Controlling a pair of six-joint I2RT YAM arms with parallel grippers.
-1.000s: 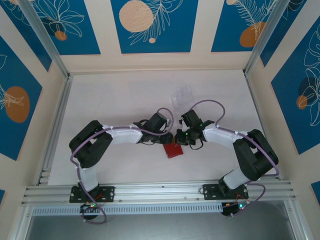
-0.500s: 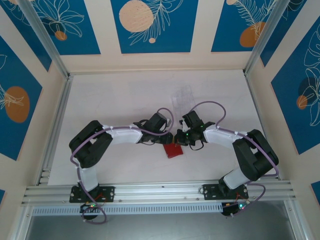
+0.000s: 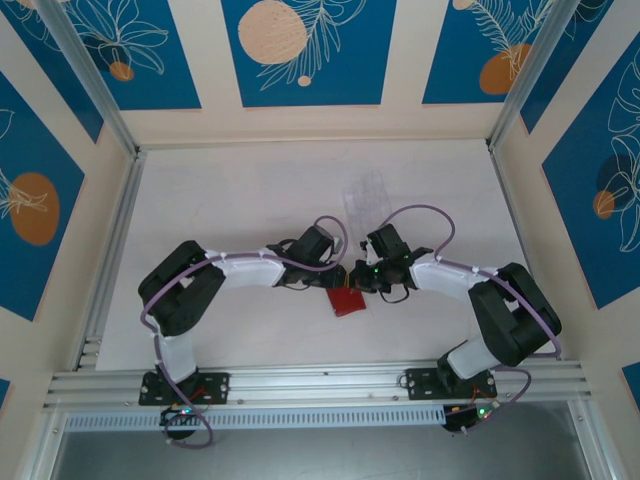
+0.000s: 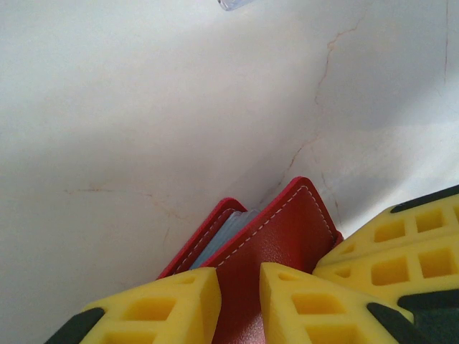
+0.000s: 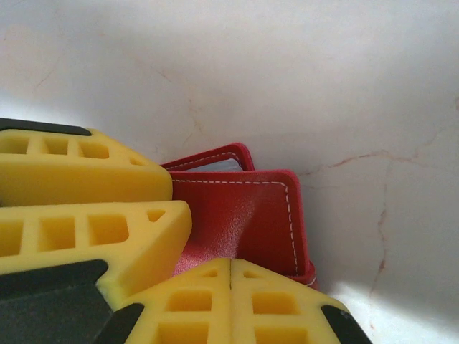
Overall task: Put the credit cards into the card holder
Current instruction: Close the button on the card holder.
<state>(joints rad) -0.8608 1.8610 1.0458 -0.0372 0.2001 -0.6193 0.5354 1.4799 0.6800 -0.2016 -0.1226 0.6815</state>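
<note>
The red card holder (image 3: 348, 300) lies on the white table between the two arms, nearly folded shut, with a pale blue-grey lining showing between its flaps (image 4: 229, 228). My left gripper (image 4: 240, 301) is partly open over its stitched top cover (image 4: 283, 229), one yellow finger on each side. My right gripper (image 5: 231, 287) is shut, fingertips pressed together, resting on the cover (image 5: 244, 215) close beside the left fingers (image 5: 93, 229). From above, both grippers (image 3: 352, 275) meet over the holder's far edge. The credit cards are hidden.
A clear plastic tray (image 3: 365, 192) sits on the table beyond the grippers; its corner (image 4: 235, 3) peeks in at the top of the left wrist view. Aluminium rails (image 3: 320, 380) run along the near edge and the left side.
The right arm's elbow has shifted slightly. Both grippers stay at the card holder, which has not moved.
</note>
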